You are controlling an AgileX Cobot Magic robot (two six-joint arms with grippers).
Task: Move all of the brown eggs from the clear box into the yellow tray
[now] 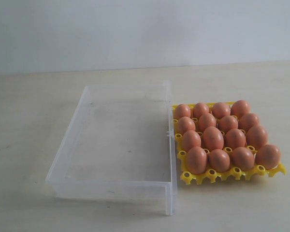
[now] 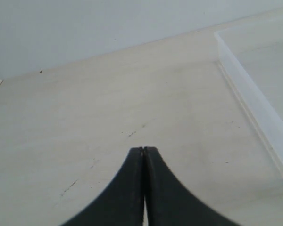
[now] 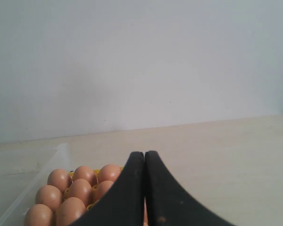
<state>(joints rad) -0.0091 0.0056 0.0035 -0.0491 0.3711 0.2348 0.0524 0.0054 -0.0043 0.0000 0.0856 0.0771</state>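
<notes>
1. The brown eggs (image 1: pixel 213 137) sit in the yellow tray (image 1: pixel 210 175).
2. The clear box (image 1: pixel 73 145) lies just beside the tray.
3. My right gripper (image 3: pixel 144 153) is pressed closed, near the tray.
4. My left gripper (image 2: pixel 144 149) is closed, beyond the box.

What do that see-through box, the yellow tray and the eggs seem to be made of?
The clear box looks like hard transparent plastic: the table shows through its smooth walls. The yellow tray seems to be moulded plastic, evenly bright with neat round holes. The brown eggs have a matte reddish-brown shell; I cannot tell whether they are real or imitation.
</notes>
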